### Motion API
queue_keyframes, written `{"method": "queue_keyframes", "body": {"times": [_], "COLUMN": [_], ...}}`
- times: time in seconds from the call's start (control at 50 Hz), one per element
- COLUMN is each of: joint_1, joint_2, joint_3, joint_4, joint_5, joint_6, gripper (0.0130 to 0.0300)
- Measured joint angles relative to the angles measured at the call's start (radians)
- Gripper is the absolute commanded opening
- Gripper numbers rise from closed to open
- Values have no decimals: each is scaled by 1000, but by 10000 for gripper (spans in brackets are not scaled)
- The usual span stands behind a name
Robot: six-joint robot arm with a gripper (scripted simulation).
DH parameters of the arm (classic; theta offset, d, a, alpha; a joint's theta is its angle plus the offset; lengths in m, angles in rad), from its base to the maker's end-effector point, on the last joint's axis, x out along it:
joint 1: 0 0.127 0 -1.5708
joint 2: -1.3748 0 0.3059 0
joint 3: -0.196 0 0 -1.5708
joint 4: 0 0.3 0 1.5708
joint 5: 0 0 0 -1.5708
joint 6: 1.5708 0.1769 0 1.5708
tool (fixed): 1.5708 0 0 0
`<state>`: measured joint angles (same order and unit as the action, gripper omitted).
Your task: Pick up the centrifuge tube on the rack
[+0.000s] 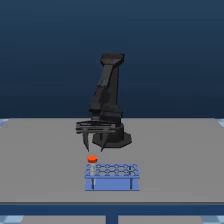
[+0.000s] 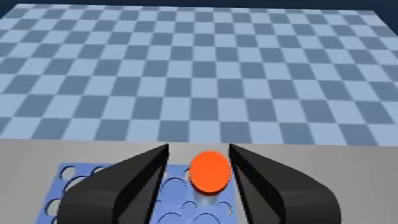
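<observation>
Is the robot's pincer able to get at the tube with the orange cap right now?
Probably yes. The pincer hangs open just above the centrifuge tube, which stands at a corner of the rack. In the wrist view its cap shows between the two fingers, with nothing blocking the way.

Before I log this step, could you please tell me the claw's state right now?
Claw: open, holding nothing, fingers either side of the thin tube's round orange-red cap.
</observation>
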<state>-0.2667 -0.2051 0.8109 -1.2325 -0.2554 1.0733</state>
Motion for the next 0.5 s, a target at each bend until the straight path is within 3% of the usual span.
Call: {"method": "queue_keyframes", "body": {"times": [0.5], "joint_1": [-18], "joint_2": [47], "joint_3": [-49], "joint_4": [-107], "joint_5": [3], "joint_6": [109], "gripper": [300]}}
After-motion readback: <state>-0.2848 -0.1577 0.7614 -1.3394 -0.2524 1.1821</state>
